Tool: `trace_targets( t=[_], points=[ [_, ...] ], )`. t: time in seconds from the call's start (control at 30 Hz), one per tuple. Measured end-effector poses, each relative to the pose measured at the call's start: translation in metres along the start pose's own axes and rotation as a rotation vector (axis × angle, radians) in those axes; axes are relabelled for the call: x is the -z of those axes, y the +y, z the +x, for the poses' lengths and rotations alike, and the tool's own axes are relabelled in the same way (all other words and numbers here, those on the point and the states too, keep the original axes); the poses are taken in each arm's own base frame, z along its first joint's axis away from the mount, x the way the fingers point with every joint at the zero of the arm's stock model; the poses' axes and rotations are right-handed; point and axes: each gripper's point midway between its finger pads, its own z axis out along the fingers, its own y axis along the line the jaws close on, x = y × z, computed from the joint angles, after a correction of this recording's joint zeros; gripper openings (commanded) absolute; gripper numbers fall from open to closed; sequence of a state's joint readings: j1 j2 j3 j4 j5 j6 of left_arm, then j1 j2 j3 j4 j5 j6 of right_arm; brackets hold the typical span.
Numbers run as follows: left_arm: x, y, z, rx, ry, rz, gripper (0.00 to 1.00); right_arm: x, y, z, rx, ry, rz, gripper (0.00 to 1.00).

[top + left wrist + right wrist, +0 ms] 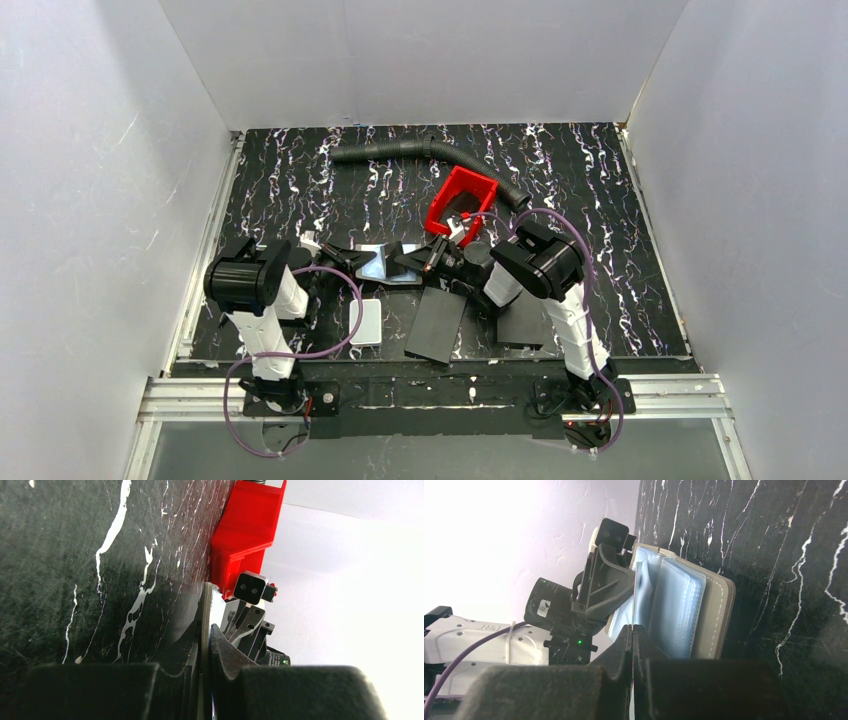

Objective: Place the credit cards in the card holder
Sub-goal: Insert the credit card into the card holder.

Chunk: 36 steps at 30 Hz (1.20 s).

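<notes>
The card holder (385, 262) stands open on the black marble table between my two grippers, its shiny inner faces up. In the right wrist view its blue inner pockets (676, 610) and grey-brown cover show. My left gripper (348, 258) is shut on the holder's left flap, seen edge-on in its own view (206, 630). My right gripper (425, 262) is shut on a thin pale credit card (634, 595), seen edge-on. The card's far end lies against the holder's inner leaves.
A red plastic tray (462, 198) stands just behind the right gripper, and a black hose (430, 152) lies behind it. A white rounded box (366, 322) and two flat black panels (437, 325) (525, 320) lie near the front edge. White walls enclose the table.
</notes>
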<state>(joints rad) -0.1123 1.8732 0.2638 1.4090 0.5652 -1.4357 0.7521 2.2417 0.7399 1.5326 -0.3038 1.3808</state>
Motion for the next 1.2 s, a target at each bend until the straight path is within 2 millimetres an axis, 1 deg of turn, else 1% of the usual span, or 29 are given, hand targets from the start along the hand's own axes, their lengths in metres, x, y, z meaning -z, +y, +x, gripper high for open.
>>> trace_targets(
  t=[0.23,0.4,0.6,0.9,1.1,1.2],
  points=[
    [0.0,-0.001,0.0,-0.013,-0.005,0.002,0.0,0.0,0.001,-0.002,-0.008,-0.013,0.001,0.01],
    [-0.001,-0.008,0.0,-0.041,-0.014,0.02,0.0,-0.002,0.003,-0.006,-0.028,-0.03,-0.004,0.01],
    [0.002,-0.021,0.0,-0.077,-0.033,0.055,0.0,-0.004,0.008,-0.01,-0.055,-0.044,-0.01,0.01],
    [0.003,-0.025,-0.003,-0.073,-0.053,0.063,0.0,-0.007,0.015,-0.014,-0.103,-0.059,-0.026,0.01],
    [0.004,-0.043,-0.007,-0.099,-0.083,0.108,0.0,-0.014,0.025,-0.015,-0.153,-0.078,-0.041,0.01],
    [0.003,-0.045,-0.007,-0.103,-0.09,0.113,0.0,-0.014,0.028,-0.014,-0.179,-0.08,-0.039,0.01]
  ],
)
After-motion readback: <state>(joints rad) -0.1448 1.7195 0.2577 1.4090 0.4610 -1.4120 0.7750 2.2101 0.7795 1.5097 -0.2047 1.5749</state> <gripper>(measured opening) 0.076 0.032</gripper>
